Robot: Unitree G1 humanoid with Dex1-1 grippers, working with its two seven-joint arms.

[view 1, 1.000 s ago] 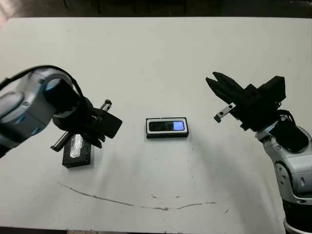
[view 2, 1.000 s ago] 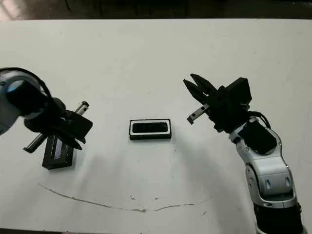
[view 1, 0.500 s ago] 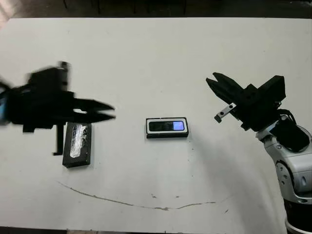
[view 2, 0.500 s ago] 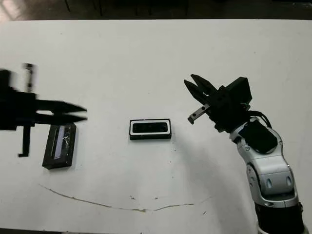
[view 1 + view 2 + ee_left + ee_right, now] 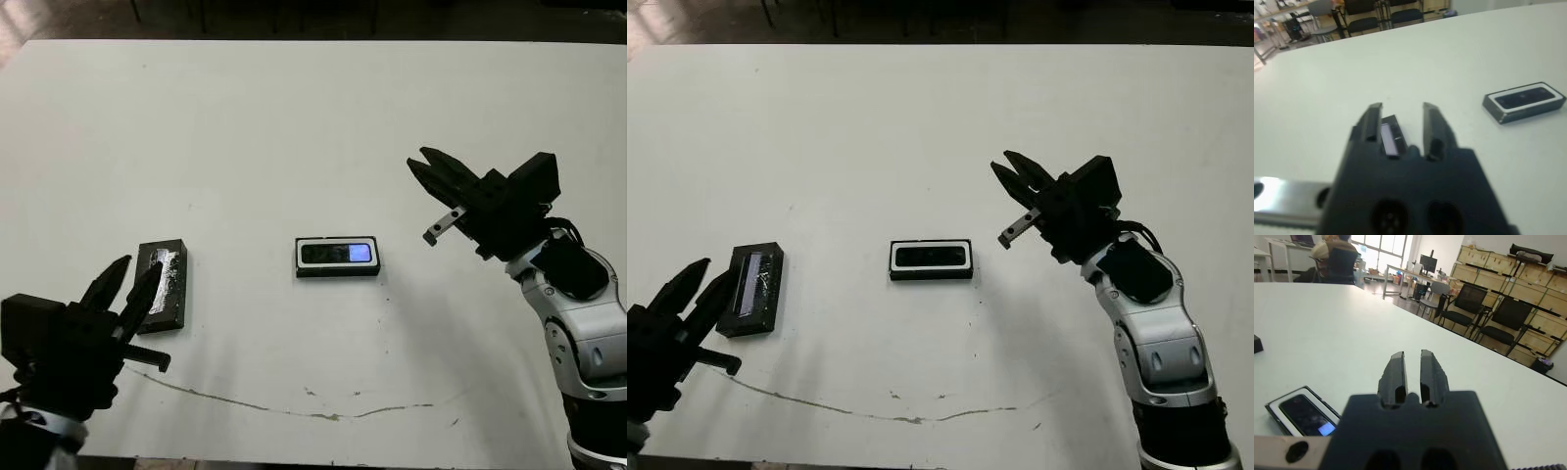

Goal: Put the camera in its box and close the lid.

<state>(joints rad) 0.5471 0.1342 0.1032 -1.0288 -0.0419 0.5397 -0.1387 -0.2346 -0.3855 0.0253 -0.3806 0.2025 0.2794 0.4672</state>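
The camera [image 5: 336, 254], a slim black bar with a blue-lit screen at one end, lies inside the white-lined box [image 5: 297, 257] at the table's middle. It also shows in the right wrist view as the camera [image 5: 1303, 416] in its box. The lid [image 5: 162, 284], flat and black with a silvery strip, rests on the table to the left. My left gripper [image 5: 135, 276] is open, raised at the near left, its tips just short of the lid's near end. The lid [image 5: 1391, 139] shows between its fingers. My right gripper [image 5: 419, 159] hovers right of the box, open by a narrow gap and holding nothing.
A thin dark curved mark [image 5: 294, 406] runs across the table near its front edge. Beyond the far edge the right wrist view shows chairs [image 5: 1498, 320], desks and a seated person [image 5: 1334, 257].
My left arm has swung from over the lid back toward the near left corner. Its gripper now points at the lid from the near side. The lid, box and right arm stay put.
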